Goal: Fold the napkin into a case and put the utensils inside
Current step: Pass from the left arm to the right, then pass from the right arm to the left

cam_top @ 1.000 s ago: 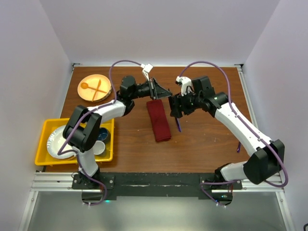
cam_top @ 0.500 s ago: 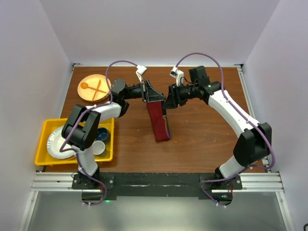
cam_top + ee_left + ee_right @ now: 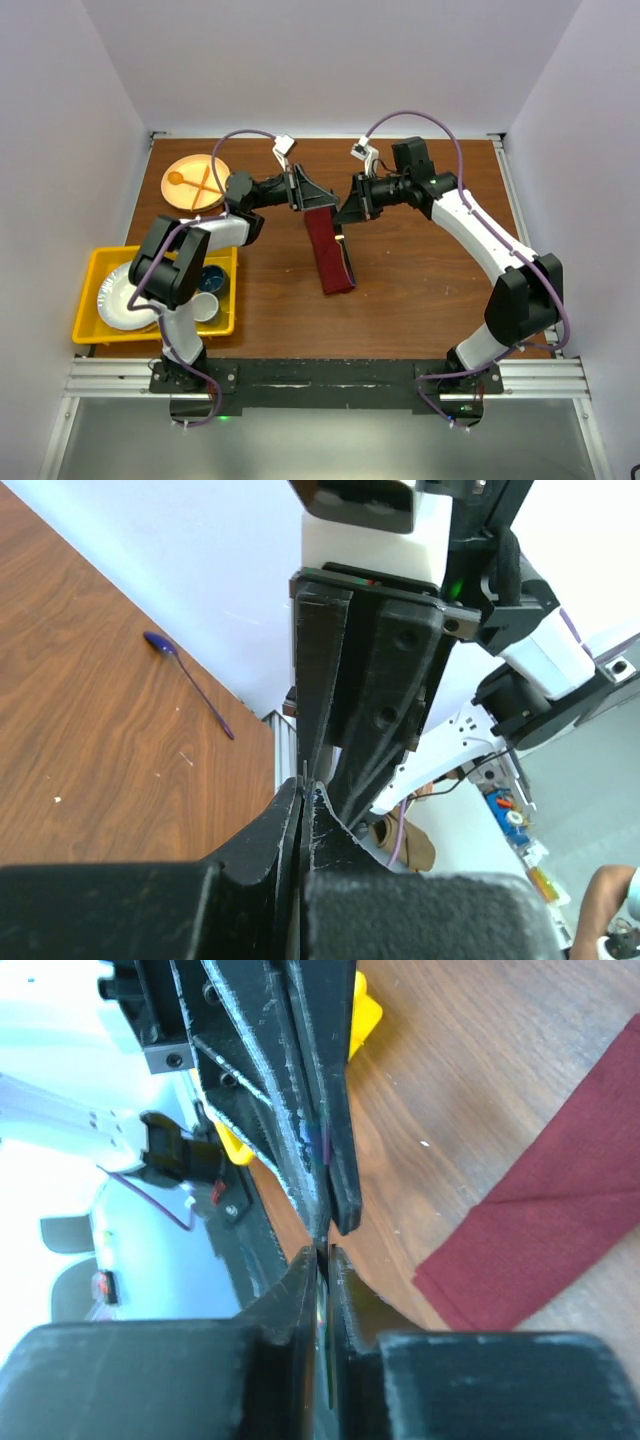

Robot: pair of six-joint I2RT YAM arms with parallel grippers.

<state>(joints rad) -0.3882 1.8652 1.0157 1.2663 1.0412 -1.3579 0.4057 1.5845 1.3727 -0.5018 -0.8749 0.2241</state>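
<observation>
Utensil-loading step. The case [image 3: 330,252] lies mid worktop [image 3: 420,290], with a utensil [image 3: 348,262] along its right edge. Left pincer [image 3: 322,198] is shut at the case's top. Right pincer [image 3: 345,215] is closed beside it, hold unclear. Next, probably put the utensil into the case.

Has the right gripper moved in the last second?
Yes. Seen from above, the right gripper has swung left and slightly toward the table's far edge, up to the far-right corner of the maroon case.
</observation>
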